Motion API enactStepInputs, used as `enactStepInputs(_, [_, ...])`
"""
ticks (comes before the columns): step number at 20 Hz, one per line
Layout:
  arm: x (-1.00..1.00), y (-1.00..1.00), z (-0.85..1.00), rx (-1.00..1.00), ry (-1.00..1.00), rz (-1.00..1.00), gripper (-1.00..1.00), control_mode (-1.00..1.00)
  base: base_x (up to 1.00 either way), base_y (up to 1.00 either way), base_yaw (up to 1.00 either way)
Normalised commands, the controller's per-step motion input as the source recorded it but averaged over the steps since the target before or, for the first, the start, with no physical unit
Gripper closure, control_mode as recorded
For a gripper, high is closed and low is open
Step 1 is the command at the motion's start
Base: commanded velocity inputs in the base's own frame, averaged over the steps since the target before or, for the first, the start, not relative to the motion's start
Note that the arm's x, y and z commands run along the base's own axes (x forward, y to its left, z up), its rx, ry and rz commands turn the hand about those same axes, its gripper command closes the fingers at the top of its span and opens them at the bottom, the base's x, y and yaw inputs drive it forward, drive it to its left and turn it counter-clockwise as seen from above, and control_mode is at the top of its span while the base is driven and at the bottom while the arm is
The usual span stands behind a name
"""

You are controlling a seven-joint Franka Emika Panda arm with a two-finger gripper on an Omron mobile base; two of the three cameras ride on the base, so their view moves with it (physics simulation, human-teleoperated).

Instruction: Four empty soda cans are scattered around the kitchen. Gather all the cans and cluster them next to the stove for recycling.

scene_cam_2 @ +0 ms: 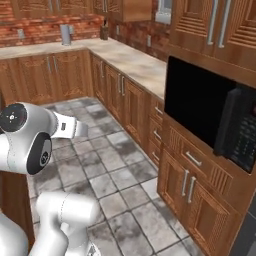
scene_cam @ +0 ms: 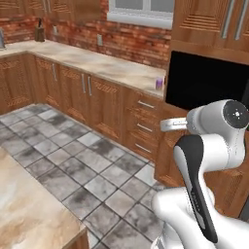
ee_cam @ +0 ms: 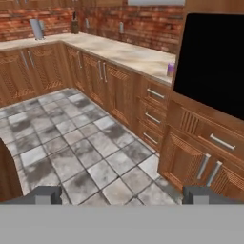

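I see no red soda can or stove from here, so I judge gathering is all still ahead. My gripper (ee_cam: 123,195) hangs spread wide, holding nothing, over floor tiles (ee_cam: 86,152) beside the wall oven (ee_cam: 214,66).

A floor (scene_cam: 73,160) of mottled grey tiles is bordered by wooden base cabinets (scene_cam: 92,99) with metal handles, topped by a beige marbled counter (scene_cam: 97,63) that turns a corner. Red brick wall (scene_cam: 131,41) is seen behind — a white-framed window (scene_cam: 141,12) is set into it. A tall wooden unit holds a black built-in oven (scene_cam_2: 210,115), and upper cabinets (scene_cam_2: 215,25) are hung above.
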Motion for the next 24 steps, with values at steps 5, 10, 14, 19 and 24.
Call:
enactStepInputs(5, [0.00, 0.00, 0.00, 0.00, 0.00, 0.00, -1.00, 1.00, 0.85, 0.00, 0.16])
enactStepInputs(10, [0.00, 0.00, 0.00, 0.00, 0.00, 0.00, -1.00, 1.00, 0.88, 0.00, 0.16])
enactStepInputs(14, [0.00, 0.00, 0.00, 0.00, 0.00, 0.00, -1.00, 1.00, 0.89, 0.00, 0.16])
enactStepInputs(19, [0.00, 0.00, 0.00, 0.00, 0.00, 0.00, -1.00, 1.00, 0.90, 0.00, 0.14])
enactStepInputs(24, [0.00, 0.00, 0.00, 0.00, 0.00, 0.00, -1.00, 1.00, 0.93, 0.00, 0.09])
